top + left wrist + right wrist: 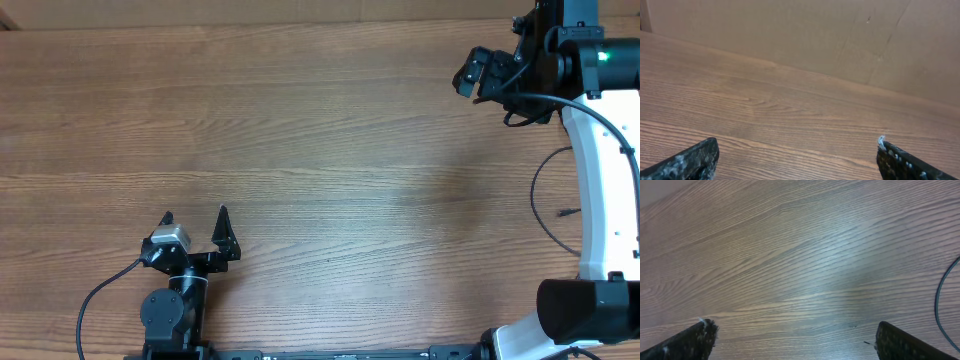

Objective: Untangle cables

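two pairs of black fingers, both spread wide and holding nothing: left fingers (pixel 222 225) at the brown wood-grain desk's (pixel 330 150) near left, right fingers (pixel 695 340) far right. one thin black cord (pixel 535 195), with one small dark plug (pixel 567 213), curves beside the white right arm (pixel 600 200).

We see a wood-grain table (pixel 300 130) under soft, even light; a plain tan panel wall (pixel 790 30) rises behind its far edge.

cable (pixel 936 300) cut off by right edge
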`<control>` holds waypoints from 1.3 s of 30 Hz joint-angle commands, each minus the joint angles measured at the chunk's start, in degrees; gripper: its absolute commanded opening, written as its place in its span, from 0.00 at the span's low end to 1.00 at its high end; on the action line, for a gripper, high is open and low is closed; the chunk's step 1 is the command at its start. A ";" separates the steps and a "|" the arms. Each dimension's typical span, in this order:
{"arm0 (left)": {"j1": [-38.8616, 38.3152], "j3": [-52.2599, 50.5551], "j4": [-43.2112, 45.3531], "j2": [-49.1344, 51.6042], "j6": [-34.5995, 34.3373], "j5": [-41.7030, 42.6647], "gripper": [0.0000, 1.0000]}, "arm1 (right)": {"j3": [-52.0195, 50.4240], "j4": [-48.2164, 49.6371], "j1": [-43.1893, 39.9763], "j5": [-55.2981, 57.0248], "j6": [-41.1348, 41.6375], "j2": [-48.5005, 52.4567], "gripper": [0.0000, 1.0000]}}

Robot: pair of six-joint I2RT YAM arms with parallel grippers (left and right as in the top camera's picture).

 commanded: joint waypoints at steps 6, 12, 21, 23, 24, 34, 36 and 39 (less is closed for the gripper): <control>-0.26 -0.13 -0.02 -0.61 1.07 0.55 1.00 | 0.70 0.74 -0.13 0.00 0.04 -3.17 1.00; -0.26 -0.13 -0.02 -0.61 1.07 0.55 1.00 | -4.79 13.66 3.02 -0.79 0.13 -8.96 1.00; -0.26 -0.13 -0.02 -0.61 1.07 0.55 1.00 | -30.95 36.48 6.45 -1.11 0.20 -22.64 1.00; -0.26 -0.13 -0.02 -0.61 1.07 0.55 1.00 | -38.05 41.83 6.45 -1.84 0.39 -26.01 1.00; -0.26 -0.13 -0.02 -0.61 1.07 0.55 1.00 | -41.66 44.46 6.45 -2.56 0.81 -27.89 1.00; -0.26 -0.11 -0.02 -0.61 1.07 0.55 1.00 | -73.96 75.73 6.27 -1.16 1.66 -47.21 1.00; -0.26 -0.13 -0.02 -0.61 1.07 0.55 1.00 | -79.97 82.73 6.27 -1.11 1.62 -51.01 1.00; -0.26 -0.13 -0.02 -0.61 1.07 0.55 1.00 | -89.39 94.73 6.27 -0.55 1.51 -56.57 1.00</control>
